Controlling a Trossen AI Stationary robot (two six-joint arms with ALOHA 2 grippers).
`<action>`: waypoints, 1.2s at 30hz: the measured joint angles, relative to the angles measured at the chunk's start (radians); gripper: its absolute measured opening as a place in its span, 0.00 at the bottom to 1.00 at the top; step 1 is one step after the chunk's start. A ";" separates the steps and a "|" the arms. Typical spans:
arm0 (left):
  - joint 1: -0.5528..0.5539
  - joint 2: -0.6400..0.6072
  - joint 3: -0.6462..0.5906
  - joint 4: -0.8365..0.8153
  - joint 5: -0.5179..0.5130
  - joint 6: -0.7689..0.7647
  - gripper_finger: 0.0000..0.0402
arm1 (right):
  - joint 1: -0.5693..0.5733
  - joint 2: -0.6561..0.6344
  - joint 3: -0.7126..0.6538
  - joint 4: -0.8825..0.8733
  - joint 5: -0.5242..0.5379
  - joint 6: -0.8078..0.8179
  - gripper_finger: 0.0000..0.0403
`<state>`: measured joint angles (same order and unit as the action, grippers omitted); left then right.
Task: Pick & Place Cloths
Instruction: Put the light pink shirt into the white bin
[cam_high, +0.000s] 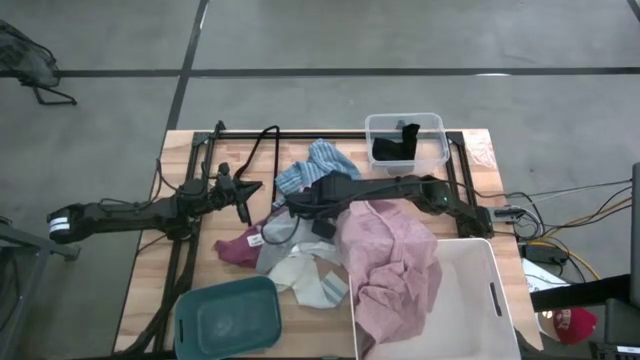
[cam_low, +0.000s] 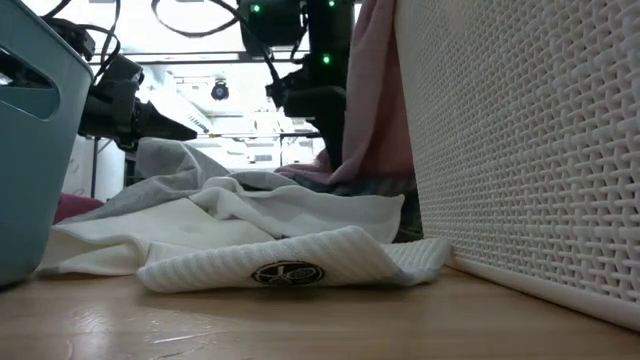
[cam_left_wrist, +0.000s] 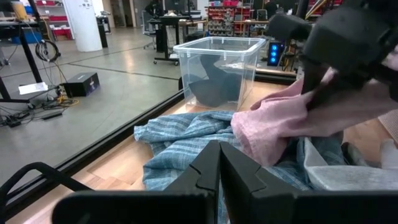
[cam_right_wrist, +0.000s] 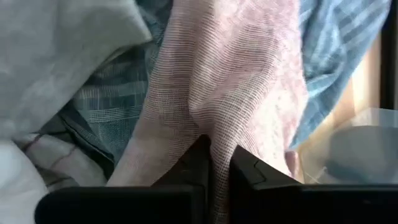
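Right gripper (cam_right_wrist: 214, 163) is pinched on the pink cloth (cam_high: 390, 260), which drapes from the pile into the white bin (cam_high: 480, 300). Snag risk: it could drag the blue-striped cloth (cam_high: 315, 165) along. Left gripper (cam_left_wrist: 219, 177) sits closed beside the pile.

Overhead and table-level views (both near) share cloths (cam_high: 300, 265).
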<state>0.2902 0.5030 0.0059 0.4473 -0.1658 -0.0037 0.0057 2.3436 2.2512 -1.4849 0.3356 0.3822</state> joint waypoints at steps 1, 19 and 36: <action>0.000 0.000 0.000 0.000 0.000 0.000 0.03 | 0.002 0.000 0.015 -0.012 0.003 0.006 0.04; 0.000 0.000 0.000 -0.005 0.000 0.000 0.03 | 0.160 -0.373 0.098 -0.083 0.157 0.189 0.02; 0.000 0.000 0.000 -0.023 0.000 0.000 0.03 | 0.661 -0.689 0.098 -0.002 0.476 0.341 0.02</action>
<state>0.2902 0.5030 0.0059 0.4248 -0.1661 -0.0040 0.6666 1.6548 2.3493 -1.4870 0.8112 0.7231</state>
